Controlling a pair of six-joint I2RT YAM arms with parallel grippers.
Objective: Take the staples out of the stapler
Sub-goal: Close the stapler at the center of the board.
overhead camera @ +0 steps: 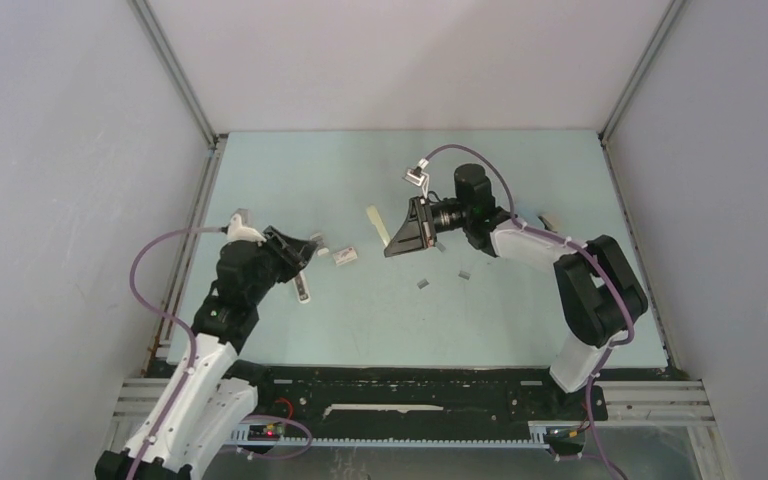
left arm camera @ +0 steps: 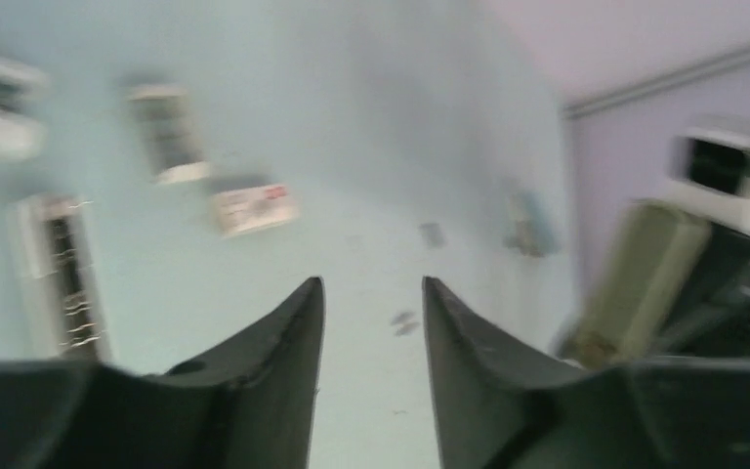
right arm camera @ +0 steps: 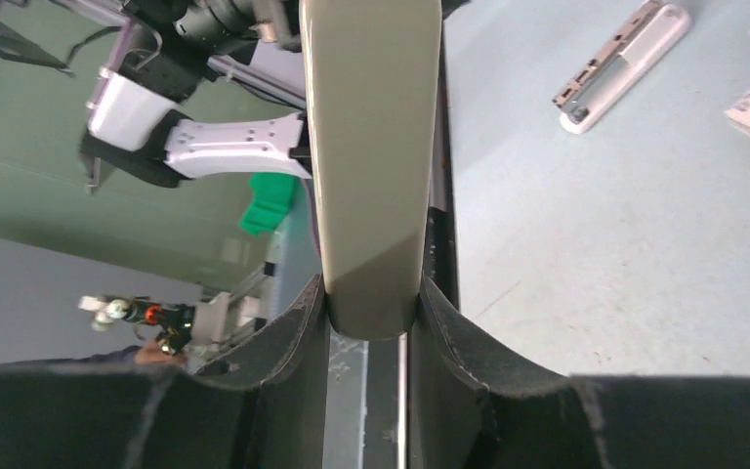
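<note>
The left pincer (left arm camera: 371, 285) has two dark, matte, wedge-shaped fingers. They stand parted with a clear gap and nothing between them, and only the pale blue-green table (left arm camera: 371, 117) shows through. This wrist view is blurred. In the top view the left pincer hangs over the left part of the table. Just at its 6 o'clock lies a long white plastic stapler part with a metal rail (overhead camera: 303, 290); I cannot tell whether the two touch. Near its 3 o'clock lies a small white labelled box (overhead camera: 345, 257), flat and rectangular.

Further right, the short grey metallic staples (overhead camera: 422, 284) lie loose on the table as three tiny strips, the third right beside the right pincer in the top view. The second strip lies at about 2 o'clock from the first. Both are apart from either pincer, at roughly 4 to 5 o'clock from the right one.

The right pincer (right arm camera: 371, 293) is clamped on a smooth beige plastic stapler body (right arm camera: 371, 166). This is a long bar with a rounded end, and both dark fingers press flat against its sides near that end. In the top view the bar points toward 11 o'clock from the right pincer.
</note>
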